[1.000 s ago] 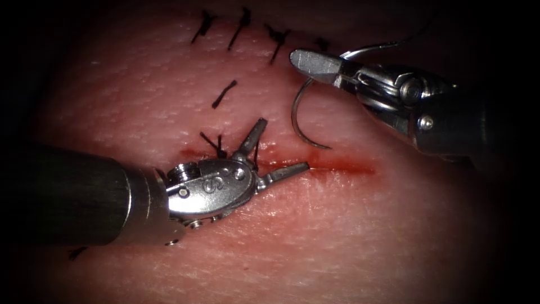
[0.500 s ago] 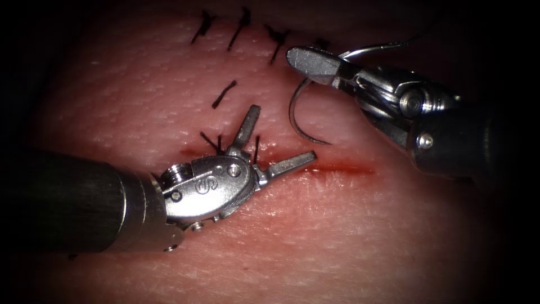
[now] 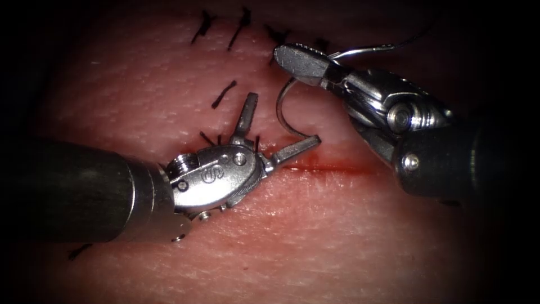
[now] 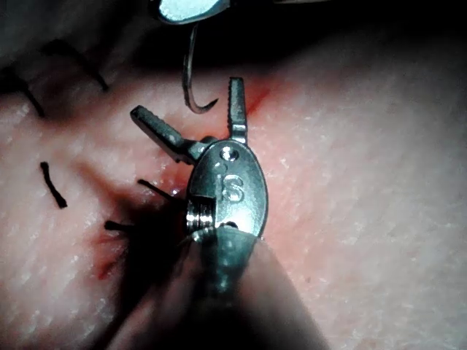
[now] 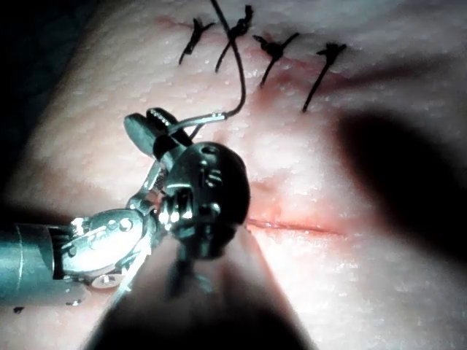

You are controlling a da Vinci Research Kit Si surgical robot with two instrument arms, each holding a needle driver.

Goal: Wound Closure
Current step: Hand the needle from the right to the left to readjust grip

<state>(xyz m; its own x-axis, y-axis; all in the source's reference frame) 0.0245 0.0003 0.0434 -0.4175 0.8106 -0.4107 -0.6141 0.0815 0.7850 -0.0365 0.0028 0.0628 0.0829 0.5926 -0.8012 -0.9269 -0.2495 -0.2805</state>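
The tissue (image 3: 349,225) carries a horizontal red cut (image 3: 337,168). My right tool (image 3: 288,56) comes in from the right, jaws shut on the curved needle (image 3: 279,110) about a third of the way from its tail. The needle hangs free above the tissue, on the far side of the cut. Its tip lies beside the left tool's lower jaw. Dark thread (image 3: 413,38) runs from the tail up and to the right. My left tool (image 3: 284,117) holds nothing, jaws spread wide over the cut. In the left wrist view the needle (image 4: 191,76) sits between the left tool's (image 4: 185,95) open jaws.
Several dark stitches (image 3: 242,22) cross the closed far stretch of the wound, also seen as stitches (image 5: 273,51) in the right wrist view. A short cut end of thread (image 3: 224,94) lies on the tissue. Two stitch ends (image 3: 209,138) stand by the left tool's wrist.
The right tool has carried the needle left and slightly up, bringing its tip between the left tool's open jaws. The left tool has shifted slightly up and right, its jaws still open.
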